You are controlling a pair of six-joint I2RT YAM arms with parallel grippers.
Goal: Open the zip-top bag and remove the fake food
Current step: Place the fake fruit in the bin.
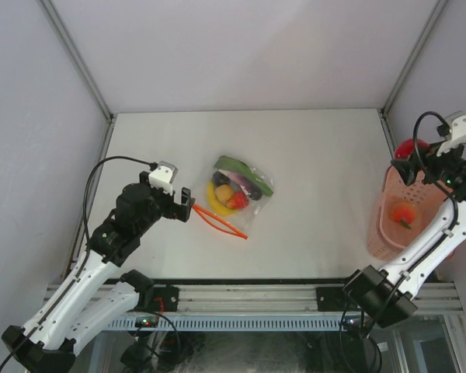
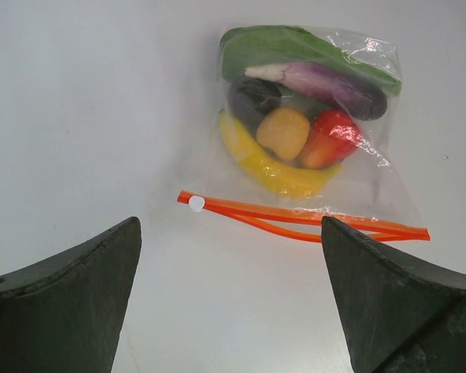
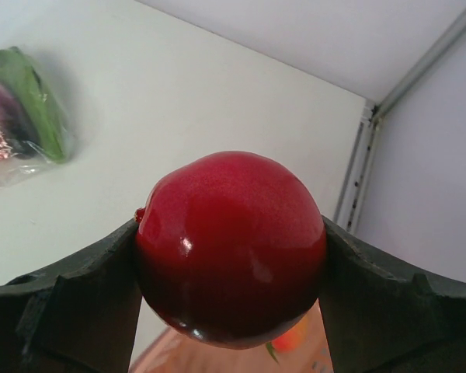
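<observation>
Looking down from the top camera, the zip-top bag [image 1: 239,190] lies around the middle of the table [image 1: 318,148], a bit left of centre, with its orange zip strip [image 1: 217,220] along the near-left edge. From up there the left gripper [image 1: 186,205] sits just beside the left end of that strip. The left wrist view makes it clear the jaws are spread wide with nothing between them. It also shows the strip's two halves parted in the middle, which the overhead shot shows too. You get the fake food [image 2: 295,132] inside too: long green piece at the far side, purple one, yellow curve, orange lump, red piece.

Over on the right, the right gripper [image 3: 231,233] is clamped on a round red fruit [image 3: 231,247], held over the pink basket [image 1: 384,233]. The top view and the right wrist view both show another reddish piece [image 1: 404,214] lying in that basket.
</observation>
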